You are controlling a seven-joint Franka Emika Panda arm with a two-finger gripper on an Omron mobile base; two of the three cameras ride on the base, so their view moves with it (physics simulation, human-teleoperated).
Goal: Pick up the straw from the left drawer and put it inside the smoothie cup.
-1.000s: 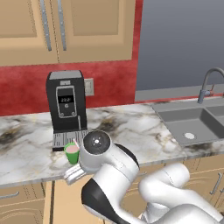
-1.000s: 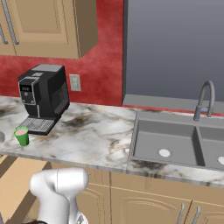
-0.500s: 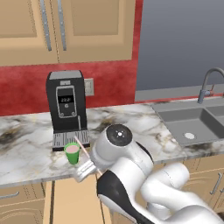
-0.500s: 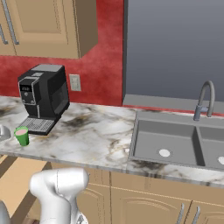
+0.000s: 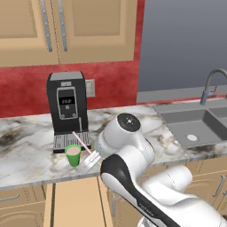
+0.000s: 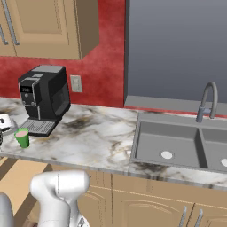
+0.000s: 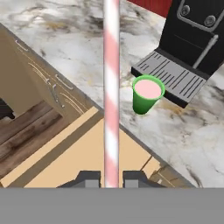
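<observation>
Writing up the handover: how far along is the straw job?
Done: the straw is out of the left drawer, clamped in the shut gripper. In hand: carrying it near the smoothie cup. Left: lower it into the cup, which holds only smoothie.

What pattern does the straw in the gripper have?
Pink and white stripes along the straw, clearest in the hand view.

White rounded arm (image 5: pixel 133 153); dark joint caps
</observation>
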